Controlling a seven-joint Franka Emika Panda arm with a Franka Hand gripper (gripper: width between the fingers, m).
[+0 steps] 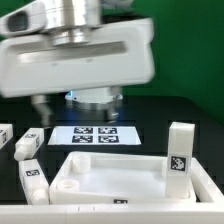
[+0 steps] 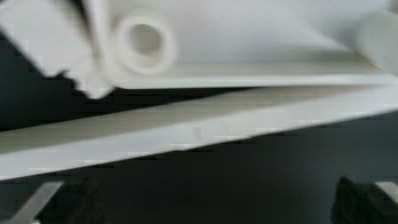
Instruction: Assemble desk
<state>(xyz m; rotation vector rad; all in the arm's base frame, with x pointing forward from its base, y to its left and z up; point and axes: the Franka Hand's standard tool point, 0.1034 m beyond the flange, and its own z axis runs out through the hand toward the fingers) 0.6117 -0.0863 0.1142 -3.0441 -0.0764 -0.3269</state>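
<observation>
The white square rimmed desk panel (image 1: pixel 100 187) lies at the front of the table. One white block leg (image 1: pixel 180 158) stands upright at its corner on the exterior view's right. Three loose legs lie at the exterior view's left (image 1: pixel 29 145) (image 1: pixel 4 135) (image 1: pixel 35 180). The arm's big white hand (image 1: pixel 80 50) hangs high over the scene, blurred. In the wrist view my gripper (image 2: pixel 214 205) is open, and between its dark fingertips (image 2: pixel 63 203) there is only dark table. Beyond them run the panel's rim (image 2: pixel 196 130) and a round corner socket (image 2: pixel 143 45).
The marker board (image 1: pixel 97 137) lies flat behind the panel on the black table. The robot's base (image 1: pixel 95 98) stands behind it, in front of a green backdrop.
</observation>
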